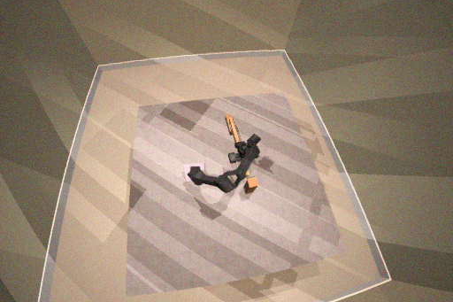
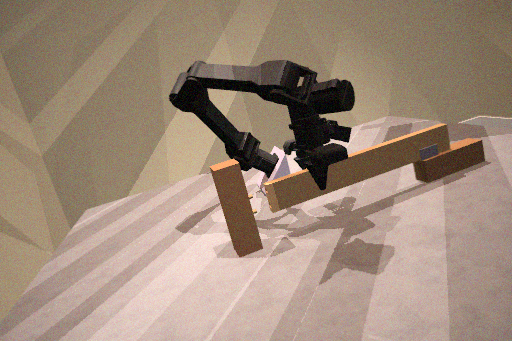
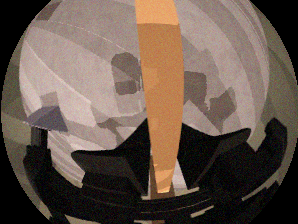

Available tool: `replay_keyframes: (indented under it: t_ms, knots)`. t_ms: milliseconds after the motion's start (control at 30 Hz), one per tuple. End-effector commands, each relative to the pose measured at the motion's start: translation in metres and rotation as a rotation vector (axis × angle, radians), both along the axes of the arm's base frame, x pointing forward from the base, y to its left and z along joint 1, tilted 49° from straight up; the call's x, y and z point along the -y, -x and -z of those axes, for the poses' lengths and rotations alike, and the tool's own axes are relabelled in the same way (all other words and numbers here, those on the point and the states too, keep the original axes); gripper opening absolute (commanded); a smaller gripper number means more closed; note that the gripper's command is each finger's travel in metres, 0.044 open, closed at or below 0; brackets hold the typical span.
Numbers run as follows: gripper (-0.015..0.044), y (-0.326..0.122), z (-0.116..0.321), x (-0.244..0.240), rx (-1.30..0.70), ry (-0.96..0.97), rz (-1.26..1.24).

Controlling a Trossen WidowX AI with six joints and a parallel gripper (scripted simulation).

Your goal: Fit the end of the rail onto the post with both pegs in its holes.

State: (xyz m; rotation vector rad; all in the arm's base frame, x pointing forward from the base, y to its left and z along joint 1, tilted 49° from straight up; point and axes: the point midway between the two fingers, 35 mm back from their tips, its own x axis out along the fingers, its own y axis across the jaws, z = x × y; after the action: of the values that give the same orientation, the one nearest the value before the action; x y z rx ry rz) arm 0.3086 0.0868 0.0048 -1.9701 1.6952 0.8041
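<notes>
The wooden rail [image 1: 236, 135] [image 2: 375, 159] [image 3: 164, 75] is held off the table at its near end and looks roughly parallel to the footboard block [image 2: 450, 161]. Its far end sits at the grey bracket [image 2: 428, 151]. The post [image 1: 251, 182] [image 2: 236, 209] stands upright, with two pegs pointing at the rail's end; the upper peg [image 2: 251, 196] and lower peg [image 2: 254, 212] are both visible. A small gap separates the peg tips from the rail's end face. My gripper [image 1: 240, 144] [image 2: 322, 177] [image 3: 157, 120] is shut on the rail near that end, one finger on each side.
The arm's base [image 1: 195, 174] [image 2: 265, 162] stands on a pale plate beside the rail, behind the post in the exterior view. The arm arches above the post and the rail's near end. Shadows of arm and rail fall across the striped table [image 2: 400, 257].
</notes>
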Motion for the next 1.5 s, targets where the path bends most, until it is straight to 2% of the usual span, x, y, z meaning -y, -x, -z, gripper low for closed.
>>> replay_keyframes:
  t_ms: [0, 1467]
  knots:
    - [0.0000, 0.0007, 0.0001, -0.0045, 0.002, -0.007, -0.004]
    - [0.0000, 0.0004, 0.0013, -0.0028, 0.002, -0.007, -0.004]
